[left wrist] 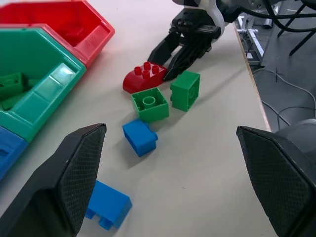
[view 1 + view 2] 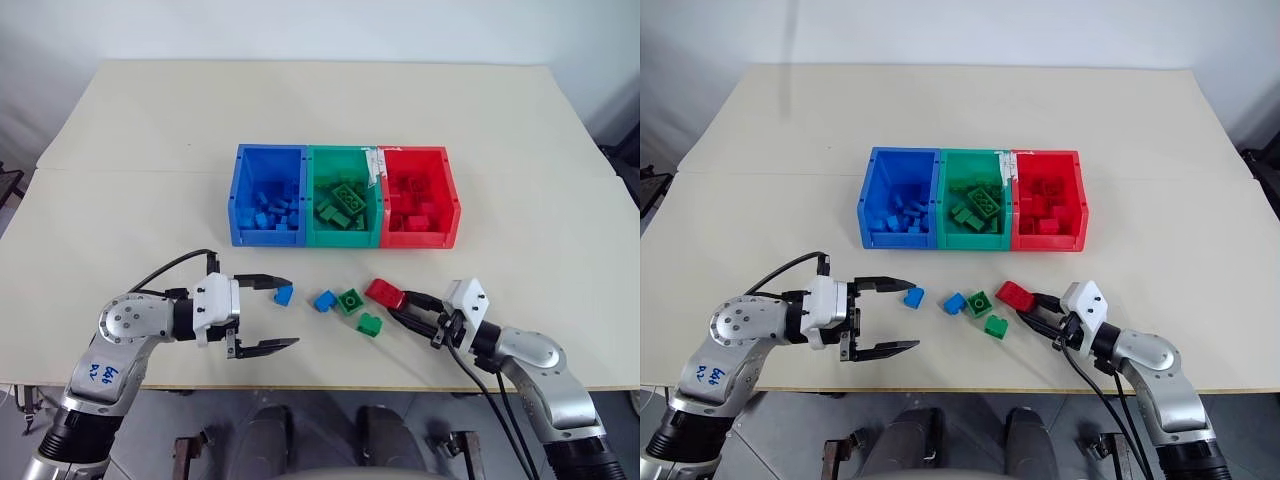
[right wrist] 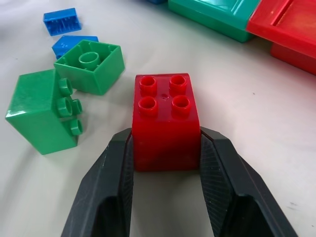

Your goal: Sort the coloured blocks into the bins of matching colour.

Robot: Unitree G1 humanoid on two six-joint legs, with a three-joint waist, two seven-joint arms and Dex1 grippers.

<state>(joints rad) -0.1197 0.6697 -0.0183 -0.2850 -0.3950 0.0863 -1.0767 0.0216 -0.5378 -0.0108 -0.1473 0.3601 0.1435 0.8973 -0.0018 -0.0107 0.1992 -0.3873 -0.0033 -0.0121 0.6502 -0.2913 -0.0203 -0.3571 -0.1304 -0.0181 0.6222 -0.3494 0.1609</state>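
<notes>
Five loose blocks lie on the table [image 2: 120, 200] at 6 o'clock of the bins [image 2: 345, 195]. Right gripper [image 3: 165, 148] clamps the red block [image 3: 165, 123]; its base is hidden between the fingers. Left gripper [image 2: 268, 315] gapes wide beside one blue block [image 2: 284, 295].
</notes>
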